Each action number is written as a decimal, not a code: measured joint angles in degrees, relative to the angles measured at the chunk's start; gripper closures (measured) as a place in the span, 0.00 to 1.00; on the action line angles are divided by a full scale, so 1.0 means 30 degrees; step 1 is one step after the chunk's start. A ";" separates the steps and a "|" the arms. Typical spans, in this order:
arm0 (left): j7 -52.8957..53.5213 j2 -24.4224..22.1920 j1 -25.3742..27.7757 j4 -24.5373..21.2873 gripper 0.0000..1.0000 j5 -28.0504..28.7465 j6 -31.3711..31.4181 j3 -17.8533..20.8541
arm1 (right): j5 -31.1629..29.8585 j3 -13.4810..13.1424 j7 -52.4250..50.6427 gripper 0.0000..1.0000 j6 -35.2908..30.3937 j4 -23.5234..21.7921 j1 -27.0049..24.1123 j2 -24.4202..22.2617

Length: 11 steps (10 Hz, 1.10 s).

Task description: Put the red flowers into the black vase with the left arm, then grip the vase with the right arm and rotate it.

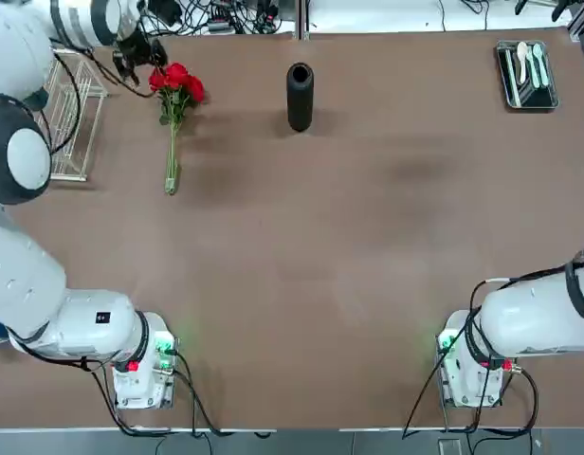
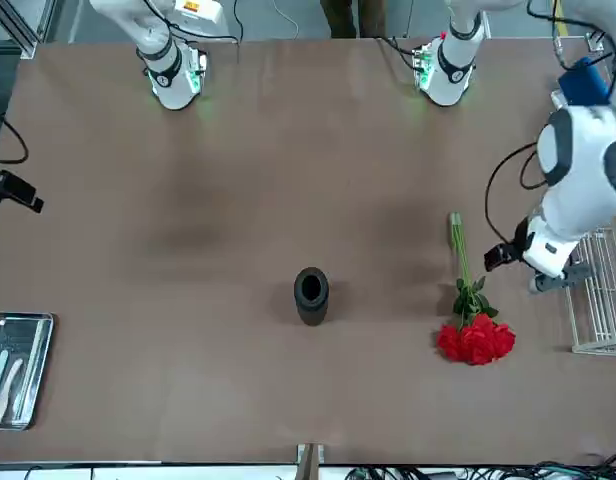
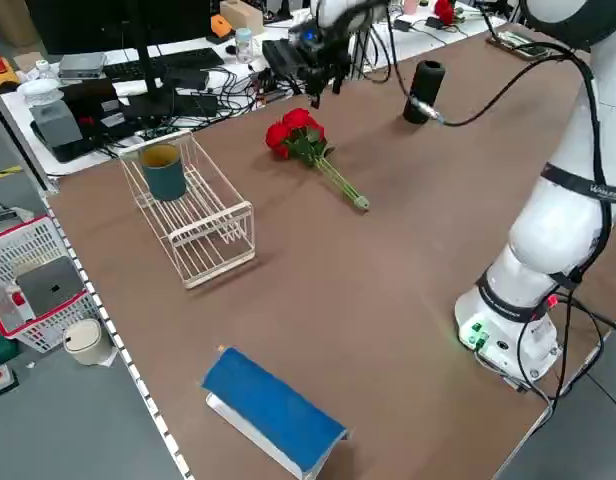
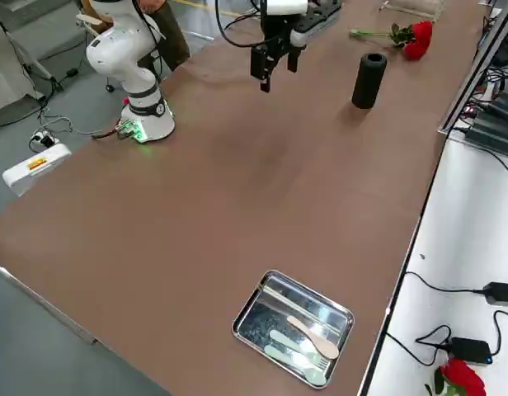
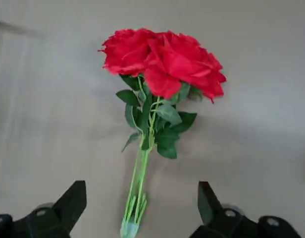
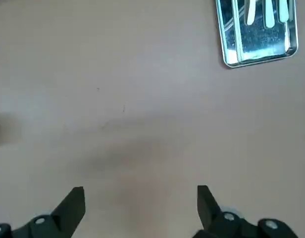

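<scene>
- The clock here lies flat on the table as the top view shows it, centred on the vase, with 6 o'clock towards the robot's bases.
- Nothing in the task looks finished: neither the insertion nor the turning of the vase is done.
- The black vase (image 1: 300, 97) stands upright with nothing in its mouth, well apart from both grippers.
- The red flowers (image 1: 177, 85) lie on the table at about 9 o'clock from the vase, blooms pointing to 12 and stem ends to 6.
- The left gripper (image 5: 142, 184) is above the table near the flowers, its two fingers spread wide and holding nothing. I judge the step in hand to be lining up for the pick.
- Left for that arm: close on the stems, lift, bring the bunch upright, carry it towards 3 o'clock, lower the stems into the mouth and let go.
- The right gripper (image 6: 141, 188) hangs over the table, out towards 4 o'clock, fingers wide apart and empty. It appears to be waiting.
- Left for that arm: come across towards the vase, grip its wall and rotate it, presumably once the flowers are in.
- The cutlery tray (image 1: 510, 99), near 3 o'clock, and the white rack (image 1: 84, 142), beyond the flowers at 9, seem to have no part in the job.
</scene>
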 joint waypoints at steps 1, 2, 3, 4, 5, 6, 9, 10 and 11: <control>0.0000 0.0484 -0.0001 -0.1004 0.04 0.0039 0.1347 0.0001 | 0.0000 0.0058 0.0000 0.00 0.0033 0.0003 0.0000 -0.0001; -0.0007 0.1115 0.0005 -0.1526 0.05 0.0272 0.2237 0.0006 | 0.0000 0.0129 0.0000 0.00 0.0042 0.0008 0.0000 -0.0003; -0.0077 0.1626 0.0045 -0.1839 0.05 0.0509 0.3098 0.0014 | 0.0000 0.0233 -0.0001 0.00 0.0032 0.0009 0.0001 -0.0003; -0.0081 0.2030 0.0151 -0.2161 0.07 0.0530 0.4100 0.0016 | 0.0000 0.0306 -0.0002 0.00 -0.0025 -0.0010 0.0002 0.0002; -0.0101 0.2466 0.0247 -0.2442 0.07 0.0531 0.5048 0.0023 | 0.0000 0.0326 -0.0002 0.00 -0.0050 -0.0069 0.0002 0.0057; -0.0182 0.2971 0.0274 -0.2686 0.07 0.0532 0.5886 0.0027 | 0.0000 0.0369 -0.0009 0.00 0.0009 -0.0123 0.0047 0.0199; -0.0320 0.4184 0.0257 -0.3347 0.07 0.0534 0.7995 0.0001 | 0.0000 0.0505 -0.0007 0.00 0.0111 -0.0124 0.0397 0.0424; -0.0323 0.4463 0.0257 -0.3577 0.08 0.0534 0.8658 0.0000 | 0.0000 0.0482 -0.0007 0.00 0.0126 -0.0121 0.0385 0.0418; -0.0324 0.4735 0.0257 -0.3803 0.10 0.0534 0.9243 0.0000 | 0.0000 0.0459 -0.0007 0.00 0.0126 -0.0122 0.0371 0.0419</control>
